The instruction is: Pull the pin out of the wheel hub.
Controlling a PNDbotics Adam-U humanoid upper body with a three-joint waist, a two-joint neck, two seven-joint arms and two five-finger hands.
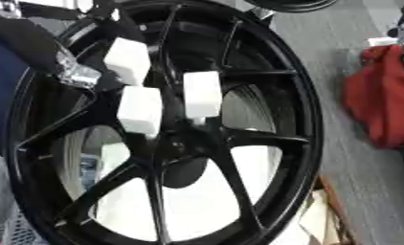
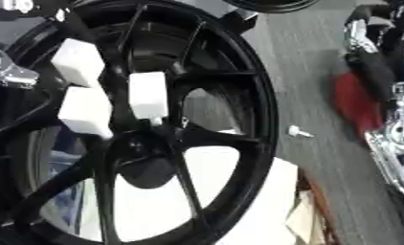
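Note:
A large black spoked wheel hub [image 1: 264, 139] stands tilted and fills most of both views. Three white block-shaped pin heads stick out near its centre: one upper left [image 1: 128, 60], one below it [image 1: 140, 110], one to the right [image 1: 202, 94]. My left arm's silver joint [image 1: 74, 73] shows at the hub's upper left rim, close to the upper left block; the black hand blends into the spokes. My right arm [image 2: 381, 76], black and silver, hangs blurred at the right edge, away from the hub. A small white pin [image 2: 299, 131] lies on the grey floor right of the rim.
A red cloth-like bundle [image 1: 377, 95] lies on the grey floor right of the hub. White sheets [image 1: 205, 201] show through the lower spokes. Another dark rim [image 1: 291, 5] is at the top edge. A brown edge [image 1: 335, 206] runs at the lower right.

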